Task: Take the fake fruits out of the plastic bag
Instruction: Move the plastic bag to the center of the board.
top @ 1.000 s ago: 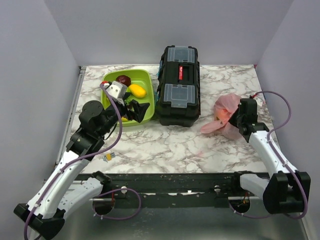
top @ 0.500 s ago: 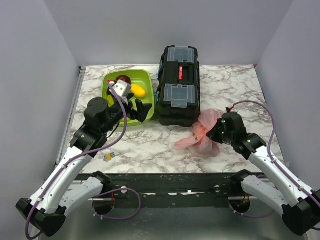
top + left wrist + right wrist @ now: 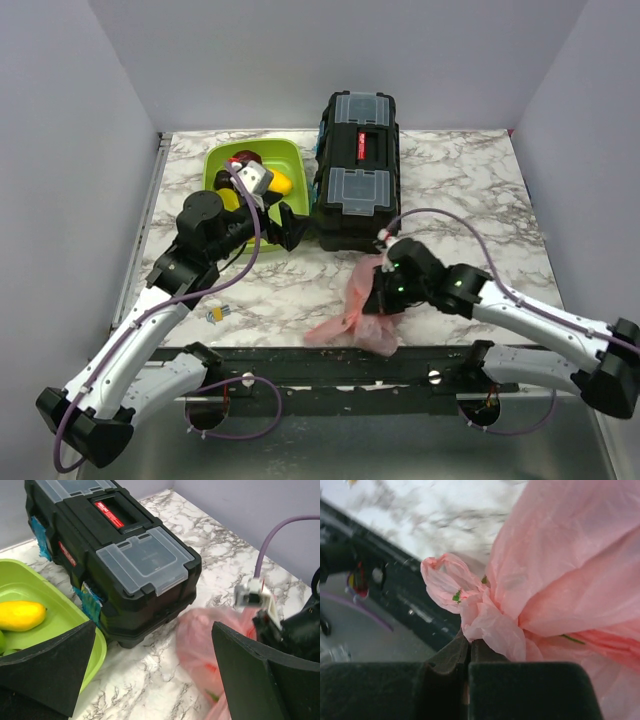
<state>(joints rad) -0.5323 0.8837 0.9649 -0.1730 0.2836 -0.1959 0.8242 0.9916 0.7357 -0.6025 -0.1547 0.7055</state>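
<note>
While left pincer gapes beside toolbox, right pincer clenches plastic bag.

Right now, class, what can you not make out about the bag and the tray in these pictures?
- Fruits in the plastic bag: hidden by its pink film, every view.
- Lime-green tray contents: partly covered by the left arm, top view; cut off by the edge, left wrist view.
- Small object near that arm: too small, top view.
</note>
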